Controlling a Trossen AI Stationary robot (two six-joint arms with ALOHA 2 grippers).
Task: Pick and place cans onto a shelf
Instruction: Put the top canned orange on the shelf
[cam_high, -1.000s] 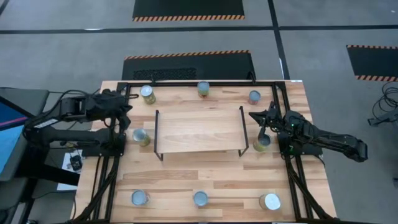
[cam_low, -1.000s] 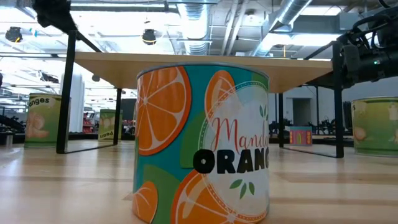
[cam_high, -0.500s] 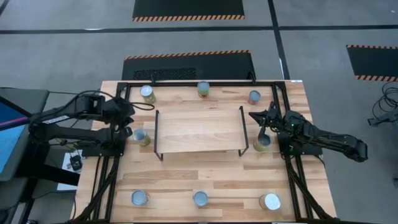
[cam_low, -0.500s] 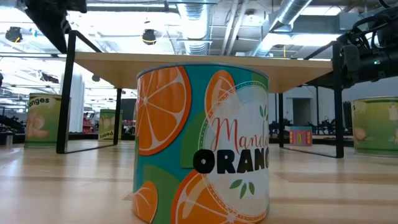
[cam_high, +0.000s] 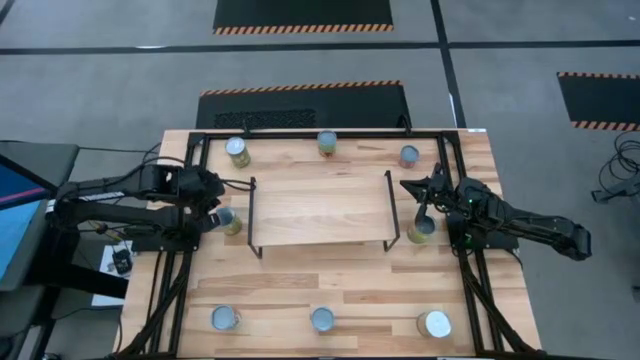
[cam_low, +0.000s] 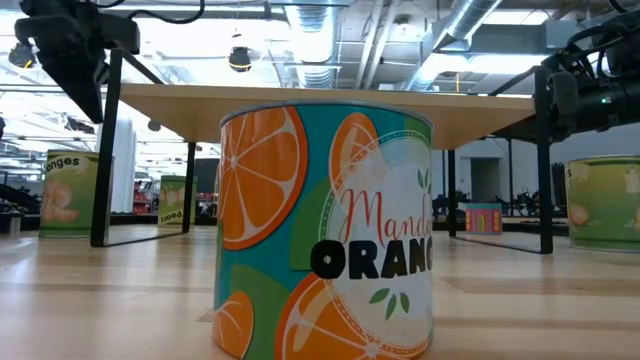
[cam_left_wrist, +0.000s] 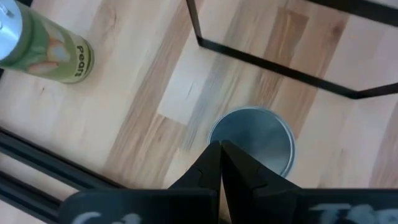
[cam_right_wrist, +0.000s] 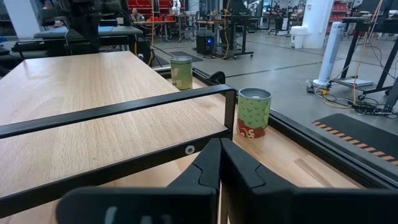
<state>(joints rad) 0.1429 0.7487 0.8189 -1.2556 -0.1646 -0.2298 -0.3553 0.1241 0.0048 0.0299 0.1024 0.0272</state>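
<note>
The light-wood shelf (cam_high: 320, 208) stands on black wire legs at the table's middle, with nothing on its board. Eight cans stand upright on the tabletop around it. My left gripper (cam_high: 215, 198) is shut and hovers just above the silvery-topped can (cam_left_wrist: 252, 140) that stands beside the shelf's left leg (cam_high: 228, 220). In the low view my left gripper (cam_low: 72, 70) is at about shelf-board height. My right gripper (cam_high: 408, 187) is shut and empty beside the shelf's right end, above and just beyond another can (cam_high: 422, 230). Its fingers (cam_right_wrist: 219, 149) point past the shelf's corner.
Three cans stand along the far edge (cam_high: 237, 150) (cam_high: 327, 142) (cam_high: 409, 155) and three along the near edge (cam_high: 224, 318) (cam_high: 321, 319) (cam_high: 434, 323). The near middle one is the orange-labelled can (cam_low: 325, 235). A black metal frame (cam_high: 195, 140) borders the table.
My left gripper has moved toward the table's near edge and slightly right, and has come down, toward the can beside the shelf's left leg. It has stayed shut.
</note>
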